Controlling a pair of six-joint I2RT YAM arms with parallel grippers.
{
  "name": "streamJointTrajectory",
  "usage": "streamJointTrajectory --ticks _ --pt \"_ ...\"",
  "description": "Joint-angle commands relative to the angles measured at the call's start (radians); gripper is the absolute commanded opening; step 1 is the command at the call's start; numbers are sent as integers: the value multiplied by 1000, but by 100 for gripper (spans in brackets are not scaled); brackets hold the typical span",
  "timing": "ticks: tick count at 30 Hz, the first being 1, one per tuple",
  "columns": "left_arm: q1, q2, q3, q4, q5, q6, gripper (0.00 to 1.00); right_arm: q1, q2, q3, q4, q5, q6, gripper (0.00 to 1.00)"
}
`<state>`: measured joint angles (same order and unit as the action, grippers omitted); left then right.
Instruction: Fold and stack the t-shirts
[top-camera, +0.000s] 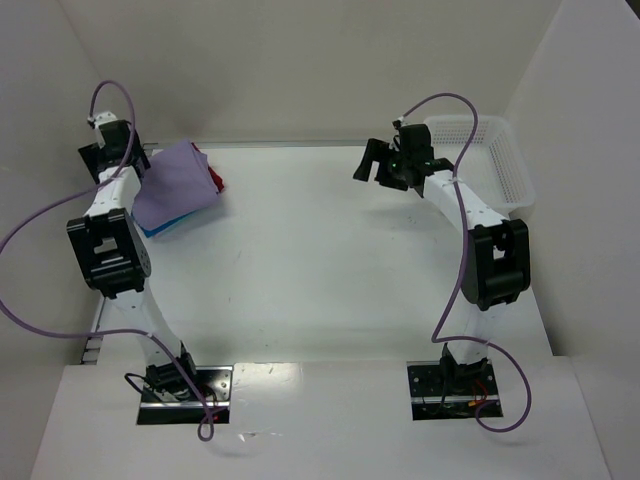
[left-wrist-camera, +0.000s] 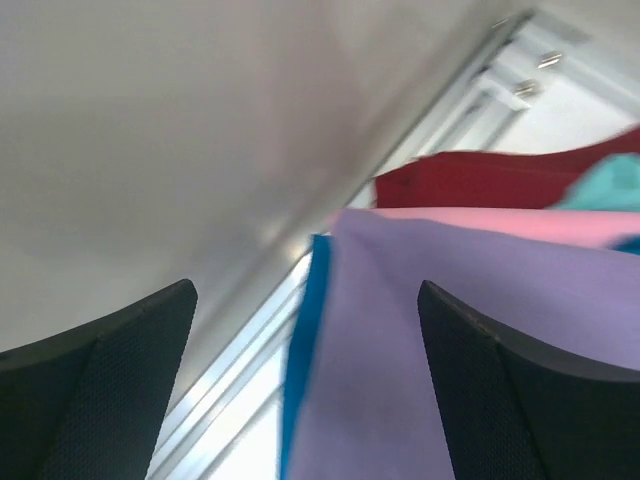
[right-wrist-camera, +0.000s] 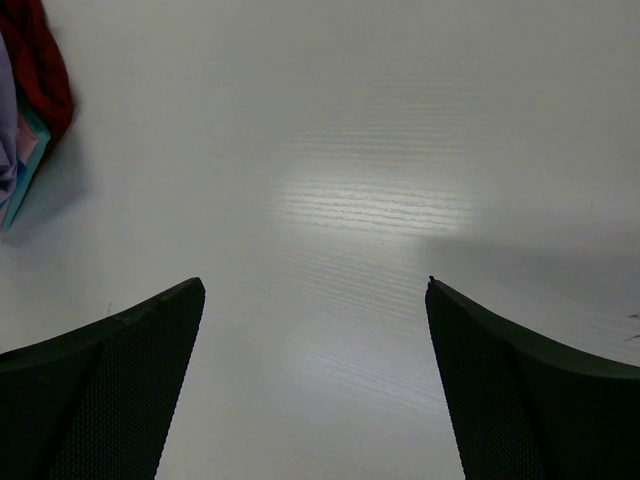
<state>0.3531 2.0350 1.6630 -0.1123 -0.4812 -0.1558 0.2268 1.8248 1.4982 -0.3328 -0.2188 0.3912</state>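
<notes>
Lavender t-shirt lies ahead of the wide-apart left jaws, apparently untouched; right jaws gape, empty, above the table.

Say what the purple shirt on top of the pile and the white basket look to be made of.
Purple shirt: soft matte cloth, probably a cotton knit; it lies limp with a soft fold crease. Basket: most likely rigid white plastic; its walls are an even open mesh that holds its shape.
</notes>
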Motion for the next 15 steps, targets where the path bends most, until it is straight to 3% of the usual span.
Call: streamJointTrajectory --ticks 1,8,10,15 --pt "-101 -125 41 19 3 45 99 2 -38 51 -7 -27 -12 96" --pt "-177 -262 -196 89 122 -96 99 2 -15 123 -64 -24 -32 98" --pt "-177 -282 -296 138 177 -149 96 2 -27 123 -64 -14 -23 98" --pt "-177 -257 -344 103 219 -212 85 2 -91 62 -45 7 -14 98"
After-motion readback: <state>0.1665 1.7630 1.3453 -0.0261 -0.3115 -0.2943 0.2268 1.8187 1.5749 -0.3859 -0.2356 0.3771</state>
